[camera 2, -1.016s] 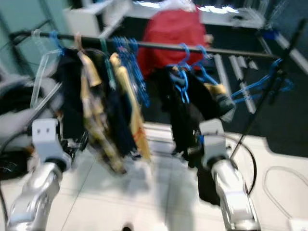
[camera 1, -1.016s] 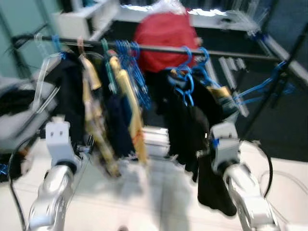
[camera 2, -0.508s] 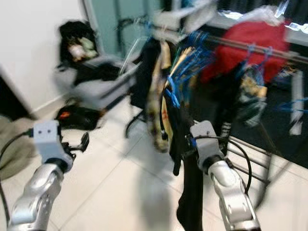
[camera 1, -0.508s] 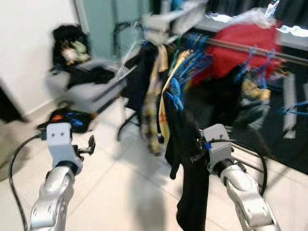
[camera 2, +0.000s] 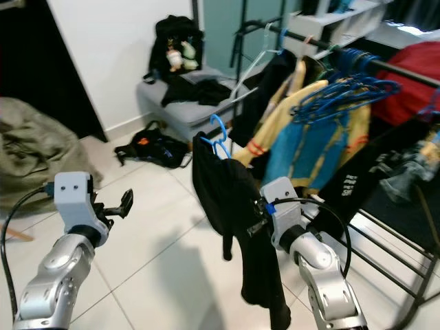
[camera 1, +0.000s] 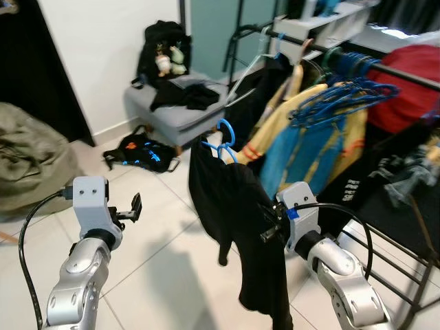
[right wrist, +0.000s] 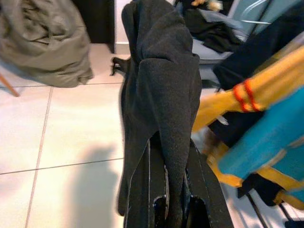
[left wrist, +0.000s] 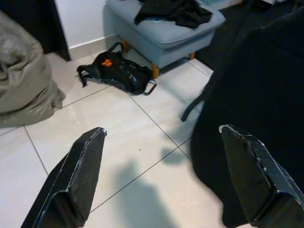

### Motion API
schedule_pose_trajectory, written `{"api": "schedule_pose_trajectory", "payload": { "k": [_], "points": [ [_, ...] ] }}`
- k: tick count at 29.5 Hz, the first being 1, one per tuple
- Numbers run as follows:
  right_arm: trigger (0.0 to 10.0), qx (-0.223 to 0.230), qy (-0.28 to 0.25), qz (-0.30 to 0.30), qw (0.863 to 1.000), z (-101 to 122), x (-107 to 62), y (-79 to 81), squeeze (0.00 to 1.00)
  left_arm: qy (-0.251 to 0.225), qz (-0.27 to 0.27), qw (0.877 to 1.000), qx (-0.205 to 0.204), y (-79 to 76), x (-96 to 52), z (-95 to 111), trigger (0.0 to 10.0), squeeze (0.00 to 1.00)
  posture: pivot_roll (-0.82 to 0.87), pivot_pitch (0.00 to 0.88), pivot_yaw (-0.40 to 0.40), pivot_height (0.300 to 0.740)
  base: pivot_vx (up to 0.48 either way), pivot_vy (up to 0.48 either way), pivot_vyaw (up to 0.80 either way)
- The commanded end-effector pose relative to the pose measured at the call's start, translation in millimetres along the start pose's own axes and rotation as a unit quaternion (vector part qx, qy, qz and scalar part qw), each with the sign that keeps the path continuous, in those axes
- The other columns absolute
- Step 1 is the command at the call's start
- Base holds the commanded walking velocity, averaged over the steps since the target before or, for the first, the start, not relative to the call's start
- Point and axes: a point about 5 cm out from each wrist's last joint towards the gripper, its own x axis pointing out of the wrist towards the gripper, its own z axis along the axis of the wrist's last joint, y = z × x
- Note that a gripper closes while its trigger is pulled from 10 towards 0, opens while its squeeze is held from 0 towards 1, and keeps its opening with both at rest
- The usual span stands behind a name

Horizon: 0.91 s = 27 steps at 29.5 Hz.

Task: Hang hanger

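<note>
My right gripper [camera 1: 270, 225] is shut on a black garment [camera 1: 234, 206] that hangs on a blue hanger [camera 1: 223, 139], held out in front of me to the left of the clothes rail [camera 1: 311, 45]. In the right wrist view the black fingers [right wrist: 142, 190] pinch the dark cloth [right wrist: 164, 95]. The rail carries yellow, blue and black clothes and a bunch of bare blue hangers [camera 1: 344, 93]. My left gripper [camera 1: 134, 206] is raised at the left, apart from the garment. It is open, and between its fingers [left wrist: 78, 175] I see floor and the edge of the black garment.
A grey stool [camera 1: 172, 113] with dark clothes and a backpack stands by the white wall. A black bag [camera 1: 141, 151] lies on the tiles before it. An olive beanbag [camera 1: 27, 161] sits at the far left. The rack's low black bars [camera 1: 388, 258] run at the right.
The whole view has swung left, so the rail now lies to my right and the wall and stool have come into sight. My right gripper still holds the black garment.
</note>
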Motion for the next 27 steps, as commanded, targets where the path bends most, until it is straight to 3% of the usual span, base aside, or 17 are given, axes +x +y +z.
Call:
{"api": "schedule_pose_trajectory", "payload": {
  "k": [1,10,12,27],
  "points": [
    [10.0,0.002,-0.036,0.007,0.999,13.3,4.3,1.1,0.00,0.009,0.004,1.000,-0.009,3.9,0.0,-5.3,10.0,0.00,0.00,0.097,-0.059,0.740,0.000,0.000,0.79],
    [10.0,0.054,-0.044,-0.004,0.998,13.8,21.0,-10.4,0.00,0.013,-0.004,1.000,-0.013,4.0,6.2,-5.4,10.0,0.00,0.01,0.096,-0.056,0.740,0.000,0.000,0.80],
    [10.0,0.097,-0.048,-0.003,0.994,13.0,24.9,-16.8,0.00,0.013,-0.012,1.000,-0.011,4.2,8.9,-5.2,10.0,0.00,0.02,0.096,-0.058,0.740,0.000,0.000,0.80],
    [10.0,0.120,-0.057,0.023,0.991,13.4,28.5,-12.8,0.00,0.016,-0.034,0.999,-0.029,5.6,13.5,-5.6,10.0,0.00,0.03,0.102,-0.046,0.740,0.000,0.000,0.80]
  ]
}}
